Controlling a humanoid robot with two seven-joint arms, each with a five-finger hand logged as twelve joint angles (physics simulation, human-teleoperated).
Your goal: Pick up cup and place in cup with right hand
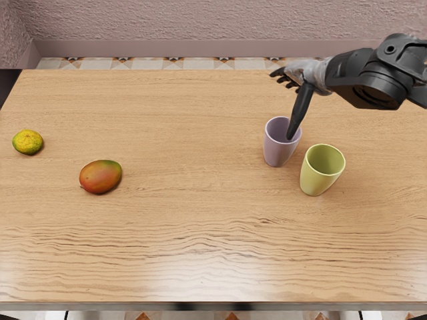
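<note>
My right hand point(283, 105) is above the purple cup at the table's right side, its fingers spread. Its long thumb point(303, 107) points down, and the tip overlaps the cup's mouth; whether it touches the cup I cannot tell. The other fingers point(287, 77) stretch left, beyond the cup's far rim. The purple cup point(275, 150) stands upright on the table. To its right and nearer the front edge stands the green cup point(316, 179), upright, with its opening facing up. No left arm shows.
On the left part of the wooden table point(180, 220) lie a red-green mango point(101, 177) and, farther left, a yellow-green citrus fruit point(28, 142). A wall point(200, 20) rises beyond the table's far edge, past a strip of tiled floor.
</note>
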